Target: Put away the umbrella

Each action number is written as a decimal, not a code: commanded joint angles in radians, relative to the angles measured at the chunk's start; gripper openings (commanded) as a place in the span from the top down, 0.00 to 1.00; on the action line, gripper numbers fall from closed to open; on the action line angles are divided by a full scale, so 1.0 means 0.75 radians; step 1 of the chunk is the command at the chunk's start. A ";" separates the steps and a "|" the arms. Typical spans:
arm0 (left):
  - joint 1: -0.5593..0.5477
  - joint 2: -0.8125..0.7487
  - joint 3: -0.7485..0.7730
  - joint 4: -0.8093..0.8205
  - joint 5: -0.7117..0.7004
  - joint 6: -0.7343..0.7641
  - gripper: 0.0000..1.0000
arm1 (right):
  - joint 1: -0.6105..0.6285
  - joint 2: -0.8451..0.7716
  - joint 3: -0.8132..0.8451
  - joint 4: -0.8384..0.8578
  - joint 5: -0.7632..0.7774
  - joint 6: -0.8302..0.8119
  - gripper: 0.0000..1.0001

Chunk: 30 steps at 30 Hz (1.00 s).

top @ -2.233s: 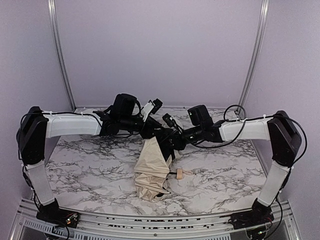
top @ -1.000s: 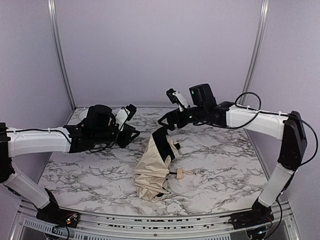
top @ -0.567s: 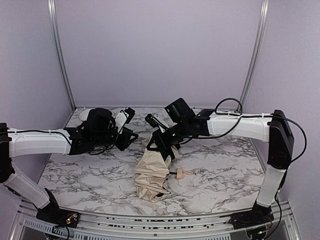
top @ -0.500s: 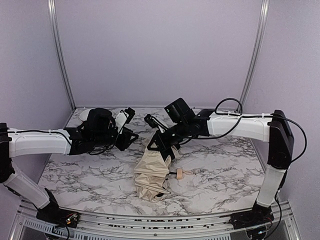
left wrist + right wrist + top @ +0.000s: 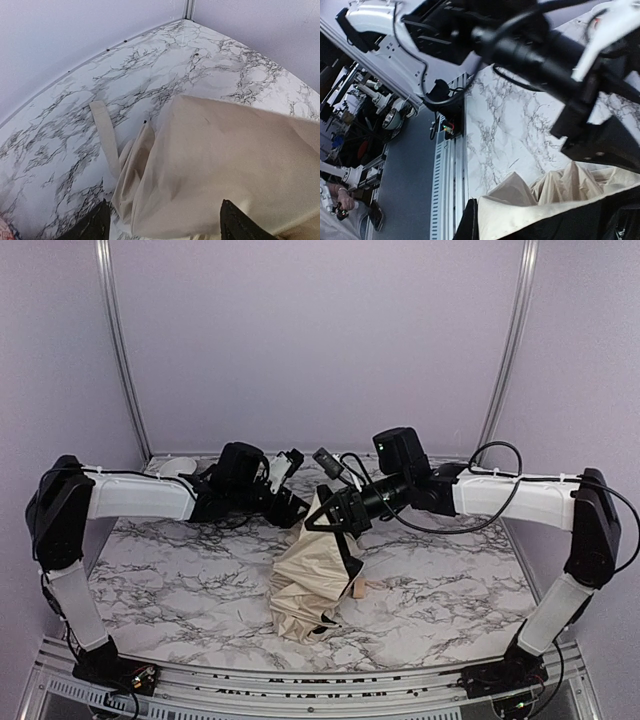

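The umbrella (image 5: 305, 585) lies half collapsed in the middle of the marble table (image 5: 170, 580), cream fabric bunched. Its small wooden knob handle (image 5: 357, 587) pokes out to the right. My right gripper (image 5: 332, 516) is shut on the canopy's upper edge and holds it lifted; the right wrist view shows that cream edge (image 5: 555, 192) over the black underside. My left gripper (image 5: 298, 506) sits just left of the lifted edge, open. In the left wrist view its dark fingertips (image 5: 95, 225) stand wide apart with cream fabric (image 5: 225, 150) bulging between them. A cream strap (image 5: 104, 135) trails on the table.
Lilac walls close the table at the back and sides. A white round object (image 5: 180, 468) sits at the back left corner. A slotted metal rail (image 5: 300, 680) runs along the near edge. The left arm (image 5: 520, 45) crosses close above in the right wrist view.
The right gripper shut fully on the canopy's top edge and raised it. The left arm swung in to the umbrella and its jaws opened.
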 commanded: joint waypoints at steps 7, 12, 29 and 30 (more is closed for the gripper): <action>-0.001 0.368 0.119 -0.049 0.285 -0.036 0.45 | -0.168 -0.070 -0.238 0.407 0.037 0.136 1.00; 0.001 0.335 -0.002 0.027 0.267 -0.054 0.51 | -0.222 0.165 -0.166 0.362 0.161 0.044 1.00; 0.038 -0.117 -0.212 0.184 0.156 0.171 0.25 | -0.202 0.686 -0.003 0.116 0.112 -0.205 1.00; 0.002 -0.172 -0.261 0.177 0.278 0.292 0.24 | -0.202 0.694 0.006 0.114 0.101 -0.207 1.00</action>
